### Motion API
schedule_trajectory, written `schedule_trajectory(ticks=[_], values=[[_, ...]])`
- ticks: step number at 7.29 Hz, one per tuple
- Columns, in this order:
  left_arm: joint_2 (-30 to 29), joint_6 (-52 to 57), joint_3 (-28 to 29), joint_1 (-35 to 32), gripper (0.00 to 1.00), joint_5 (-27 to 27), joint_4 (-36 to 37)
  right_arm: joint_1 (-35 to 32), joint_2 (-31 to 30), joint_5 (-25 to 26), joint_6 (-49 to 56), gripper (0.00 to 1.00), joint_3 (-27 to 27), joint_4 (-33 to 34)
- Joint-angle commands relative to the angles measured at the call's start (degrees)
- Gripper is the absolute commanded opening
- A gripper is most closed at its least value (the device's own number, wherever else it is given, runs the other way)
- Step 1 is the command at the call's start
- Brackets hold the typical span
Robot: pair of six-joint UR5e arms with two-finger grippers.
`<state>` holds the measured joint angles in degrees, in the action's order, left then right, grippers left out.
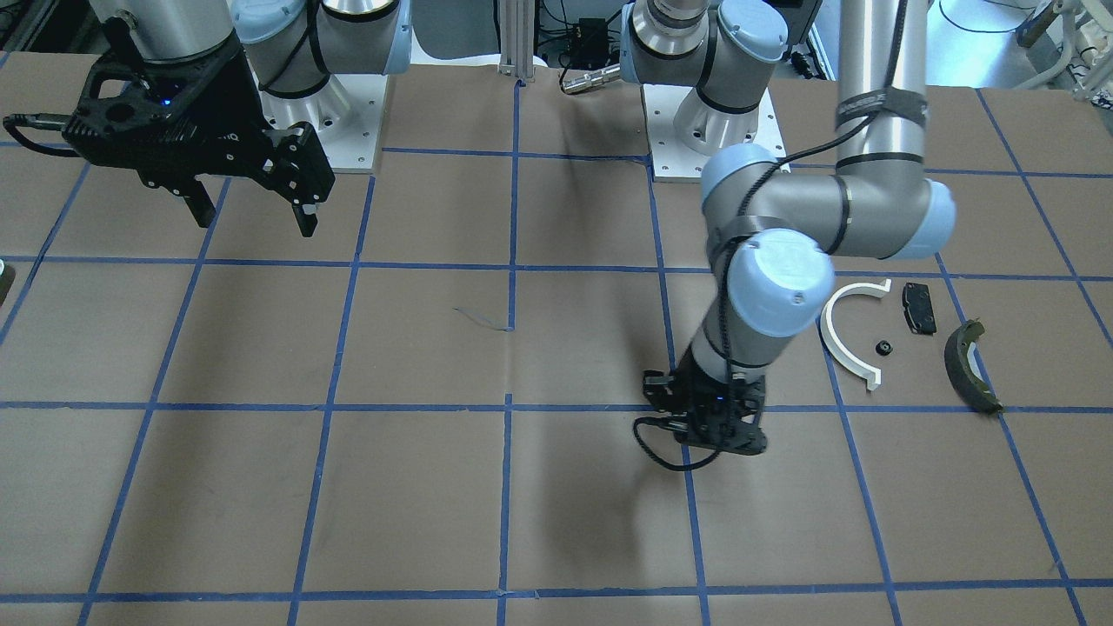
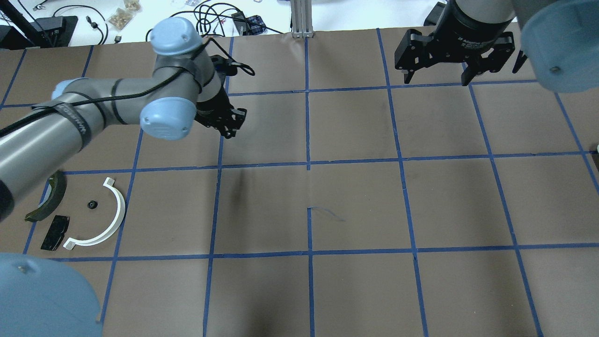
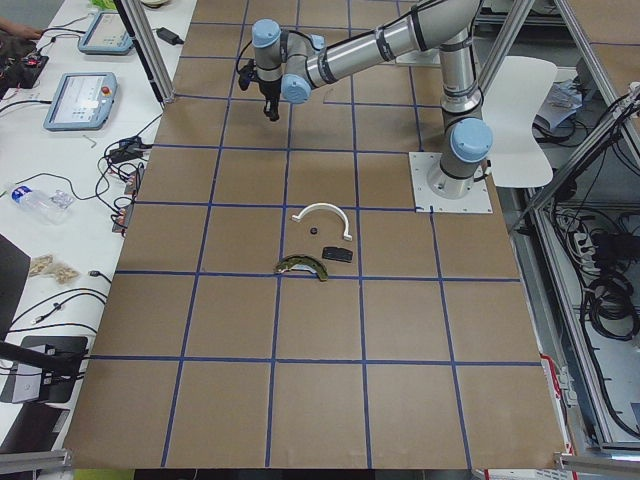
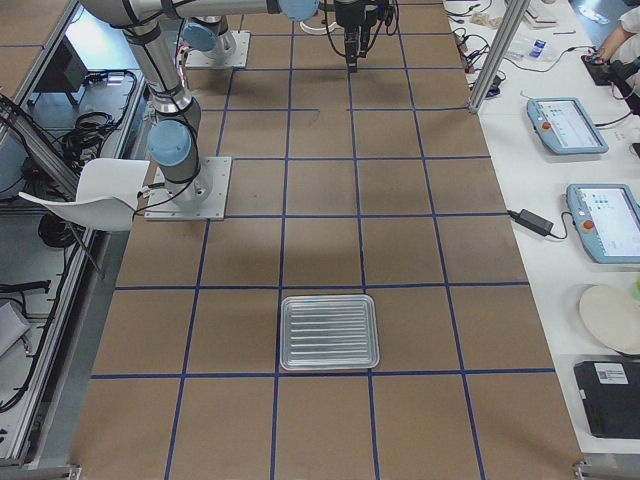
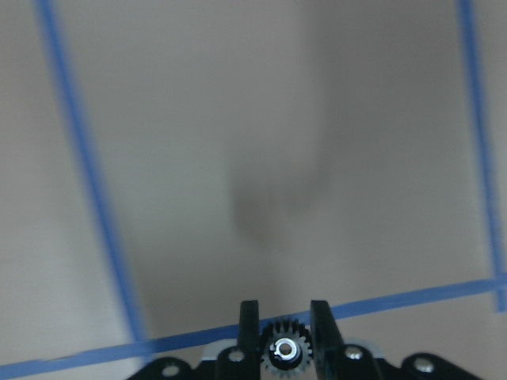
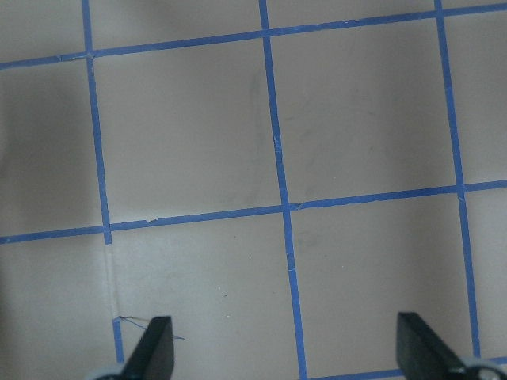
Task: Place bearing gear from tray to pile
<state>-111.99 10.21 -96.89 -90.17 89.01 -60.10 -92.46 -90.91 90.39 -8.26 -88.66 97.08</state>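
My left gripper (image 5: pixel 283 310) is shut on a small toothed bearing gear (image 5: pixel 283 349), held above bare table paper. In the overhead view this gripper (image 2: pixel 225 122) hangs at the far left-middle of the table, away from the pile. The pile lies near the left front: a white half-ring arc (image 2: pixel 100 220), a flat black pad (image 2: pixel 54 231) and a dark olive brake-shoe piece (image 2: pixel 47 204), with a small black round part (image 2: pixel 92 204) among them. The metal tray (image 4: pixel 330 332) sits at the table's right end. My right gripper (image 2: pixel 440 75) is open and empty, raised.
Blue tape lines (image 2: pixel 308 164) divide the brown table paper into squares. The left arm's elbow (image 1: pixel 778 283) hangs just beside the white arc (image 1: pixel 848 335) in the front-facing view. Cables and gear lie beyond the far edge (image 2: pixel 220 18).
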Motion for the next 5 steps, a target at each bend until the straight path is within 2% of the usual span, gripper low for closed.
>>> schedule_trajectory(ticks=[1, 2, 5], values=[[3.17, 15.93, -0.23, 9.10, 0.00, 2.48, -4.23, 0.00, -0.05, 0.05, 0.09, 1.00, -0.02, -0.14], [3.53, 19.80, -0.41, 14.00, 0.00, 5.10, -4.24, 0.00, -0.05, 0.05, 0.09, 1.00, -0.02, -0.14], [3.98, 33.09, -1.20, 28.26, 0.00, 5.30, -4.15, 0.00, -0.14, 0.05, 0.09, 1.00, -0.10, -0.23]])
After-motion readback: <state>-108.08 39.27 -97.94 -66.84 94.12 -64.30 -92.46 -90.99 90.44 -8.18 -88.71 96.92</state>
